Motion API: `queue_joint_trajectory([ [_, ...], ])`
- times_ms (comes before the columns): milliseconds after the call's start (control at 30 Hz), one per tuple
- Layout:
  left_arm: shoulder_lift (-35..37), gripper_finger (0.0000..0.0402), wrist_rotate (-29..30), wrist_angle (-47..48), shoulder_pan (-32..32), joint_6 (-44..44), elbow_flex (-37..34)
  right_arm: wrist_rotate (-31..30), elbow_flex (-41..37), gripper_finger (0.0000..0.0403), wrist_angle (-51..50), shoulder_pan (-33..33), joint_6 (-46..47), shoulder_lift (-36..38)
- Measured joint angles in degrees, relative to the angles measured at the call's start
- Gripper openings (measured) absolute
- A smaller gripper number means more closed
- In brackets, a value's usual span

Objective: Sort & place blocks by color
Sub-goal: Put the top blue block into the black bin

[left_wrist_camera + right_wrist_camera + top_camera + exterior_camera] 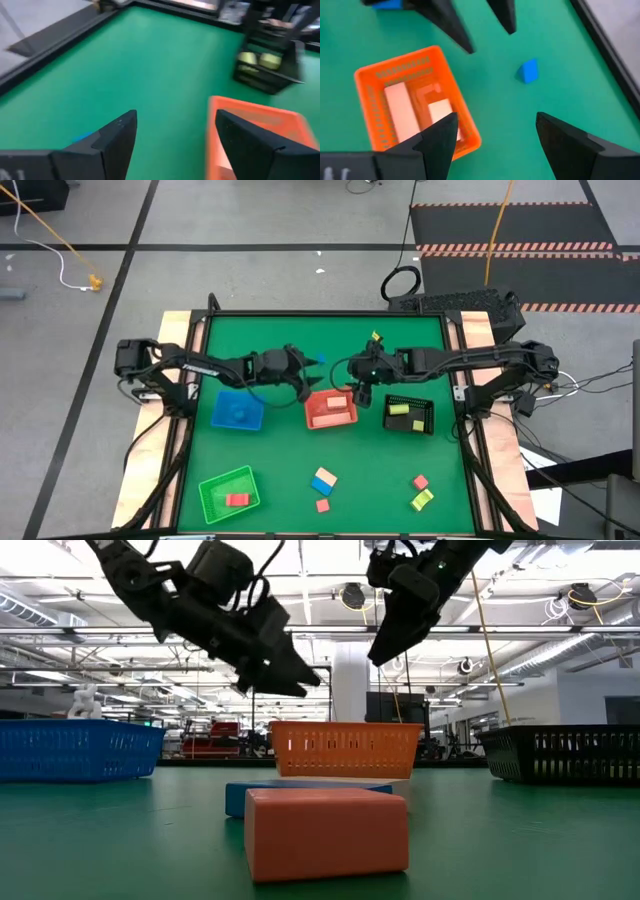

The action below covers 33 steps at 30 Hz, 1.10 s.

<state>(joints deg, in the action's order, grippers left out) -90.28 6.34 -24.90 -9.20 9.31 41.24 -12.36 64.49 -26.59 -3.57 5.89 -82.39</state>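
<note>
Red block (326, 833) nearest, unsorted; left gripper (303, 383) and right gripper (358, 393), jaws apart and empty, flank red tray (331, 410), evidently between placements

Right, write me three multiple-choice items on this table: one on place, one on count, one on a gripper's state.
1. The green mesh tray holds: A a red block; B a blue cube; C a yellow bar.
2. Yellow-green blocks in the black mesh tray: A one; B two; C four.
3. The right gripper is: A open, empty; B shut on a cube; C shut on a tray rim.
Key: A, a red block lies inside; B, two show there; A, its fingers stand apart with nothing between.
</note>
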Motion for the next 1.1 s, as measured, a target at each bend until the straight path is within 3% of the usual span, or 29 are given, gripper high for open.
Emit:
queue_joint_trajectory([
  [200, 0.0, 0.0237, 0.1, 2.2, -3.9, -0.5, 0.0, 0.1, -2.8, 0.0258, 8.9, -4.3, -4.2, 0.0],
  [467, -0.3, 0.0223, 0.1, 5.1, -6.7, -3.8, 0.0, 0.7, -12.7, 0.0258, 28.3, -12.9, -9.7, 0.0],
  [667, -1.4, 0.0223, 0.2, 5.0, -7.7, -8.8, 0.0, 7.9, -18.3, 0.0258, 38.4, -18.1, -8.1, 0.0],
  [1100, -13.1, 0.0223, -0.3, -6.1, -11.2, -11.9, 0.4, 9.6, -20.8, 0.0258, 40.1, -19.3, -6.7, 0.0],
])
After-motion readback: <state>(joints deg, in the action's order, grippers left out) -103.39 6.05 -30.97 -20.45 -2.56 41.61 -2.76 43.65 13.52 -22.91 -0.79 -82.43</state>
